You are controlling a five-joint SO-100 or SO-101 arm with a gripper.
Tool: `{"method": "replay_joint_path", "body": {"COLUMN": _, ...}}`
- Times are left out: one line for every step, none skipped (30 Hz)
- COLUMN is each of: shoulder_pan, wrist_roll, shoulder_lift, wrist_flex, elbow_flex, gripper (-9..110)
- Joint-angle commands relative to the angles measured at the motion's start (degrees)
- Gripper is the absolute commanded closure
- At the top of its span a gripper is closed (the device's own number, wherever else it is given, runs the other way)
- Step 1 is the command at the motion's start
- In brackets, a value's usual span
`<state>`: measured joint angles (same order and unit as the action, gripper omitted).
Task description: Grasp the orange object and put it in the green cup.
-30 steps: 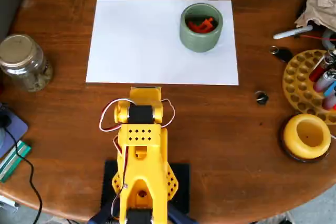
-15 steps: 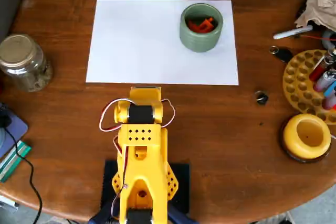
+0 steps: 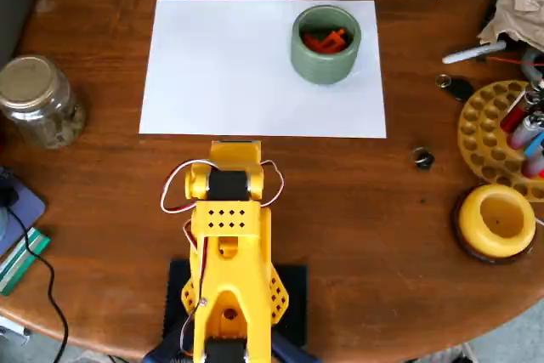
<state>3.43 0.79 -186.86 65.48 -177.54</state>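
The green cup [image 3: 325,44] stands upright on the far right part of a white paper sheet [image 3: 229,65]. The orange object [image 3: 327,40] lies inside the cup, below its rim. The yellow arm [image 3: 228,244] is folded back over its base at the near edge of the table. Its gripper [image 3: 235,149] sits at the sheet's near edge, well short and left of the cup, with nothing seen in it. From above, the jaws are hidden under the arm's own body.
A glass jar [image 3: 36,99] stands at the left. A yellow round holder [image 3: 499,221] and a yellow pen rack [image 3: 501,138] stand at the right. Small metal bits [image 3: 422,158] lie on the brown wooden table [image 3: 382,210]. Cables lie at the near left.
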Motion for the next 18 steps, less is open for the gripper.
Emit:
{"method": "replay_joint_path", "body": {"shoulder_pan": -0.4, "wrist_roll": 0.0, "shoulder_lift": 0.1, "wrist_flex": 0.4, "elbow_flex": 0.1, "gripper": 102}}
{"method": "replay_joint_path", "body": {"shoulder_pan": -0.4, "wrist_roll": 0.0, "shoulder_lift": 0.1, "wrist_flex": 0.4, "elbow_flex": 0.1, "gripper": 102}}
{"method": "replay_joint_path", "body": {"shoulder_pan": -0.4, "wrist_roll": 0.0, "shoulder_lift": 0.1, "wrist_flex": 0.4, "elbow_flex": 0.1, "gripper": 102}}
{"method": "replay_joint_path", "body": {"shoulder_pan": -0.4, "wrist_roll": 0.0, "shoulder_lift": 0.1, "wrist_flex": 0.4, "elbow_flex": 0.1, "gripper": 102}}
{"method": "replay_joint_path", "body": {"shoulder_pan": -0.4, "wrist_roll": 0.0, "shoulder_lift": 0.1, "wrist_flex": 0.4, "elbow_flex": 0.1, "gripper": 102}}
{"method": "replay_joint_path", "body": {"shoulder_pan": -0.4, "wrist_roll": 0.0, "shoulder_lift": 0.1, "wrist_flex": 0.4, "elbow_flex": 0.1, "gripper": 102}}
{"method": "replay_joint_path", "body": {"shoulder_pan": -0.4, "wrist_roll": 0.0, "shoulder_lift": 0.1, "wrist_flex": 0.4, "elbow_flex": 0.1, "gripper": 102}}
{"method": "replay_joint_path", "body": {"shoulder_pan": -0.4, "wrist_roll": 0.0, "shoulder_lift": 0.1, "wrist_flex": 0.4, "elbow_flex": 0.1, "gripper": 102}}
{"method": "replay_joint_path", "body": {"shoulder_pan": -0.4, "wrist_roll": 0.0, "shoulder_lift": 0.1, "wrist_flex": 0.4, "elbow_flex": 0.1, "gripper": 102}}
{"method": "replay_joint_path", "body": {"shoulder_pan": -0.4, "wrist_roll": 0.0, "shoulder_lift": 0.1, "wrist_flex": 0.4, "elbow_flex": 0.1, "gripper": 102}}
{"method": "replay_joint_path", "body": {"shoulder_pan": -0.4, "wrist_roll": 0.0, "shoulder_lift": 0.1, "wrist_flex": 0.4, "elbow_flex": 0.1, "gripper": 102}}
{"method": "replay_joint_path", "body": {"shoulder_pan": -0.4, "wrist_roll": 0.0, "shoulder_lift": 0.1, "wrist_flex": 0.4, "elbow_flex": 0.1, "gripper": 102}}
{"method": "replay_joint_path", "body": {"shoulder_pan": -0.4, "wrist_roll": 0.0, "shoulder_lift": 0.1, "wrist_flex": 0.4, "elbow_flex": 0.1, "gripper": 102}}
{"method": "replay_joint_path", "body": {"shoulder_pan": -0.4, "wrist_roll": 0.0, "shoulder_lift": 0.1, "wrist_flex": 0.4, "elbow_flex": 0.1, "gripper": 102}}
{"method": "replay_joint_path", "body": {"shoulder_pan": -0.4, "wrist_roll": 0.0, "shoulder_lift": 0.1, "wrist_flex": 0.4, "elbow_flex": 0.1, "gripper": 102}}
{"method": "replay_joint_path", "body": {"shoulder_pan": -0.4, "wrist_roll": 0.0, "shoulder_lift": 0.1, "wrist_flex": 0.4, "elbow_flex": 0.1, "gripper": 102}}
{"method": "replay_joint_path", "body": {"shoulder_pan": -0.4, "wrist_roll": 0.0, "shoulder_lift": 0.1, "wrist_flex": 0.4, "elbow_flex": 0.1, "gripper": 102}}
{"method": "replay_joint_path", "body": {"shoulder_pan": -0.4, "wrist_roll": 0.0, "shoulder_lift": 0.1, "wrist_flex": 0.4, "elbow_flex": 0.1, "gripper": 102}}
